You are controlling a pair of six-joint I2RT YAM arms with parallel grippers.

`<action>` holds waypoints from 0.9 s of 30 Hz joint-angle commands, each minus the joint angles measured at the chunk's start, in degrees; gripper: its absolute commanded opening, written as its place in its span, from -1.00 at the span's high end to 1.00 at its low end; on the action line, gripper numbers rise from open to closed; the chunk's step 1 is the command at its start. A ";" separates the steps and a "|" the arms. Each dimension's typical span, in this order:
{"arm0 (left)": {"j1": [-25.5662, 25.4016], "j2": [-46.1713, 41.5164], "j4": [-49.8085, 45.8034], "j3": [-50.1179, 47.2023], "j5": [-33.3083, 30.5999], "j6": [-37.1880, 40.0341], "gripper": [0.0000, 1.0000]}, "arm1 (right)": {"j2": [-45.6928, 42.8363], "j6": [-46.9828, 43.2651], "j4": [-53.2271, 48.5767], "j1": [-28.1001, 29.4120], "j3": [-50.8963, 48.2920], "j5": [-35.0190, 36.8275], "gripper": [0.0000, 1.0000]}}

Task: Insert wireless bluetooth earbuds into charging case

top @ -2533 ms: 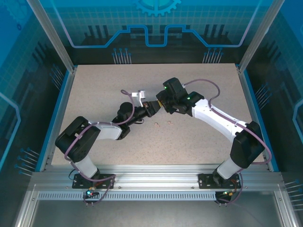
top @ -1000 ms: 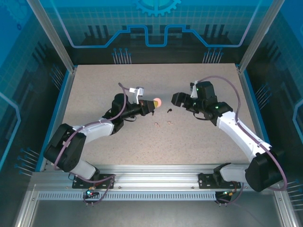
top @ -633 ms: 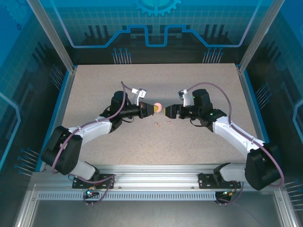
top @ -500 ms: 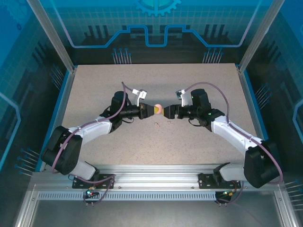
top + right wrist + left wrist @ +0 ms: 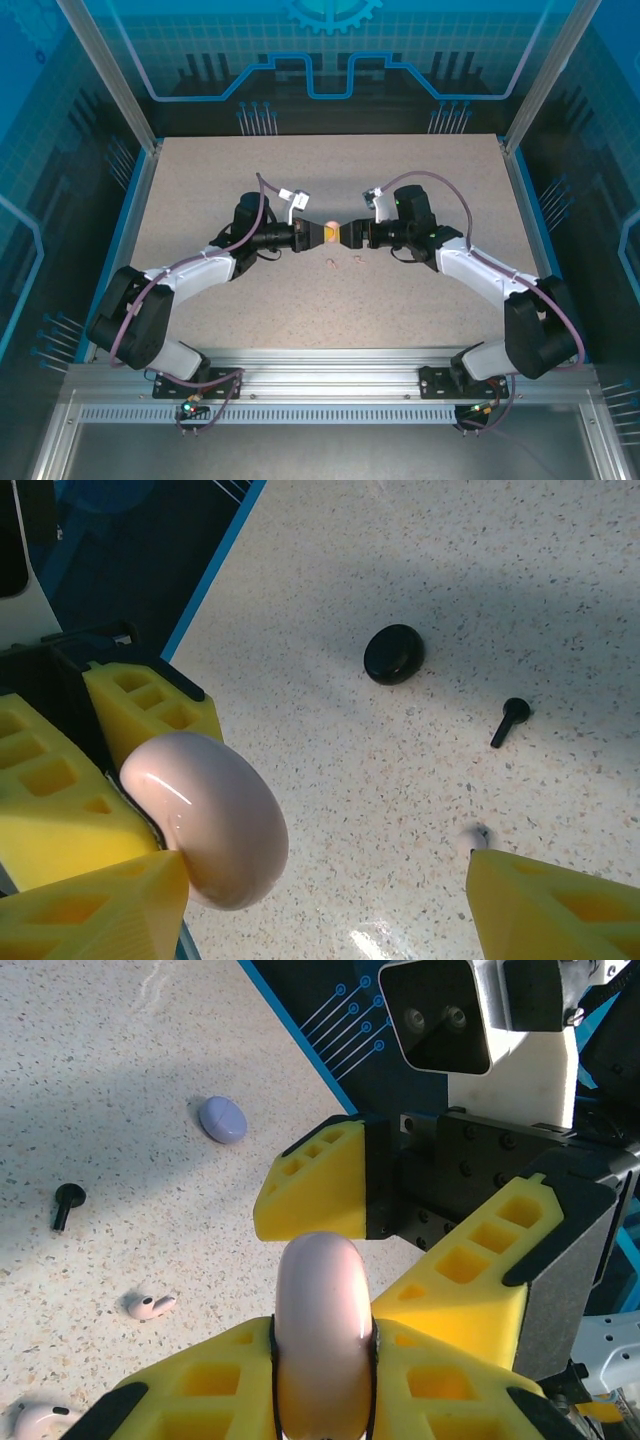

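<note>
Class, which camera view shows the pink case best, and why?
Right wrist: the pink case appears large, its rounded side mostly unobstructed. Left wrist shows it edge-on, clamped in the left pincer; the top view shows a tiny dot.

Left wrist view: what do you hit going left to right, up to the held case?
pale pink piece, cut off at the bottom corner → black earbud → pale pink earbud → lilac case → pink case

No legible words, brand names, labels or numbers anywhere. Wordless graphics instead: part of a gear emblem (image 5: 331,12) printed on the blue back wall (image 5: 200,50).
</note>
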 commanded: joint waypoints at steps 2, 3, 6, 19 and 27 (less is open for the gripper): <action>-0.11 -3.07 0.93 0.43 3.40 1.34 1.00 | 1.37 0.94 2.13 -2.27 -1.38 3.35 -0.45; -0.16 -3.31 1.02 0.32 3.42 1.19 1.00 | 1.36 1.09 2.00 -2.55 -1.62 3.72 -0.44; -0.18 -3.71 1.37 -0.01 3.29 1.11 1.00 | 1.28 1.06 1.42 -3.29 -2.09 4.00 -0.42; -0.18 -2.97 3.25 -0.50 3.87 0.13 1.00 | -8.32 2.55 2.10 -3.80 -4.69 -5.13 -0.35; -0.18 -1.91 6.12 -0.33 5.41 -2.27 1.00 | -5.34 3.07 3.52 -2.16 -1.79 -6.98 -0.10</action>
